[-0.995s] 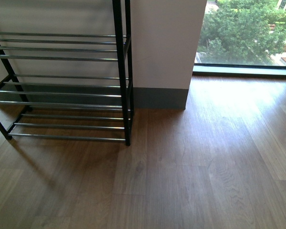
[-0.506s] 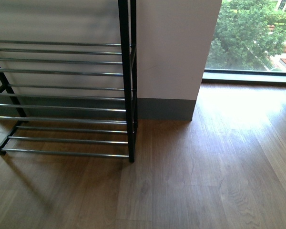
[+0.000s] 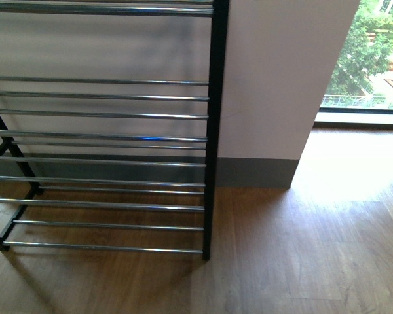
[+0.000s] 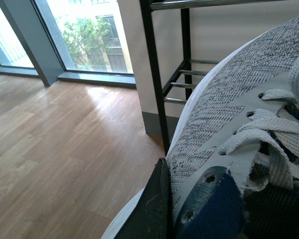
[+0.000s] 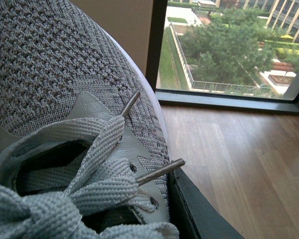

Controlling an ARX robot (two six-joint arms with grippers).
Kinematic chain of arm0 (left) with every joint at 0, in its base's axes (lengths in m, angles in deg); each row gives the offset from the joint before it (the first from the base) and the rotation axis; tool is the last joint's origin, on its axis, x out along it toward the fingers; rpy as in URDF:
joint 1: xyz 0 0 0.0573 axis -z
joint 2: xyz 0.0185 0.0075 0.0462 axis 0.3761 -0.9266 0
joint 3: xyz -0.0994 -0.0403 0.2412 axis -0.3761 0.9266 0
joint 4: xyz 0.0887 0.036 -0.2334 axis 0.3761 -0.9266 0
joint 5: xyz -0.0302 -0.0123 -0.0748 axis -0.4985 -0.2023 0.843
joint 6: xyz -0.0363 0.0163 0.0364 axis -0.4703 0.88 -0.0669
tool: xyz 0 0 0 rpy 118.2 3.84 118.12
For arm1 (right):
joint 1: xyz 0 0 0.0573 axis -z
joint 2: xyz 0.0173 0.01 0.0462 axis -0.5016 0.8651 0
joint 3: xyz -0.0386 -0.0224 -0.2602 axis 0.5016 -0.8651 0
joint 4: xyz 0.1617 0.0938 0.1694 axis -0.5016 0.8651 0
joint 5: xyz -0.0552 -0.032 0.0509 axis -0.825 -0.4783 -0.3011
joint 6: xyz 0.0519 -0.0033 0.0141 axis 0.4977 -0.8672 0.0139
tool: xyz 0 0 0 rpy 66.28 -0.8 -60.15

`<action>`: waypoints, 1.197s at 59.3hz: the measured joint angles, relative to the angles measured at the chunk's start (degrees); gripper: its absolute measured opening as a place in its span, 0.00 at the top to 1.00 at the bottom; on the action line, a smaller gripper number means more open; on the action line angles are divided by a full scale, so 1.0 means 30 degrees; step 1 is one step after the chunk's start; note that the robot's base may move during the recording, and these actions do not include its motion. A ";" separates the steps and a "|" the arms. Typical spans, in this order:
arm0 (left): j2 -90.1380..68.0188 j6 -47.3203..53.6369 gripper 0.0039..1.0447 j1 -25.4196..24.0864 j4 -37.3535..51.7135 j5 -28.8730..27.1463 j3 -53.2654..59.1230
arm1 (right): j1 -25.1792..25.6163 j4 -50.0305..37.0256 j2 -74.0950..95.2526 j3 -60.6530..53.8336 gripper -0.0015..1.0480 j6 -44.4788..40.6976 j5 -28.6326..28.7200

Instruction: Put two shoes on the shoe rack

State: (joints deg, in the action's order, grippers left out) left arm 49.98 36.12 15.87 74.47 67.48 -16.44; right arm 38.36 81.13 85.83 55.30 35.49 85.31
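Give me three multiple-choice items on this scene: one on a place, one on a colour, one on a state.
1. The shoe rack stands: A) left of the window; B) right of the window; C) mid-floor.
2. The shoe upper is: A) red; B) grey; C) black.
3. The left gripper is: A) open, empty; B) shut on the shoe; C) unseen.
Answers: A, the window shows to the rack's right; B, grey knit fills the left wrist view; B, its fingers press the shoe.
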 joint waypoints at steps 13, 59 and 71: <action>-0.0022 0.0000 0.99 -0.0022 0.0000 -0.0393 0.0007 | 0.0000 0.0000 0.0007 0.0000 0.96 0.0007 0.0357; -0.0007 0.0000 0.99 0.0000 0.0022 -0.0386 0.0007 | 0.0007 0.0000 0.0007 0.0007 0.96 0.0007 0.0284; -0.0007 0.0000 0.99 0.0007 0.0015 -0.0117 0.0007 | 0.0007 0.0000 0.0007 0.0007 0.96 0.0000 0.0066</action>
State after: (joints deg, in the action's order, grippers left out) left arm 49.95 36.12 15.90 74.51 67.13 -16.42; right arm 38.38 81.13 85.86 55.32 35.49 85.50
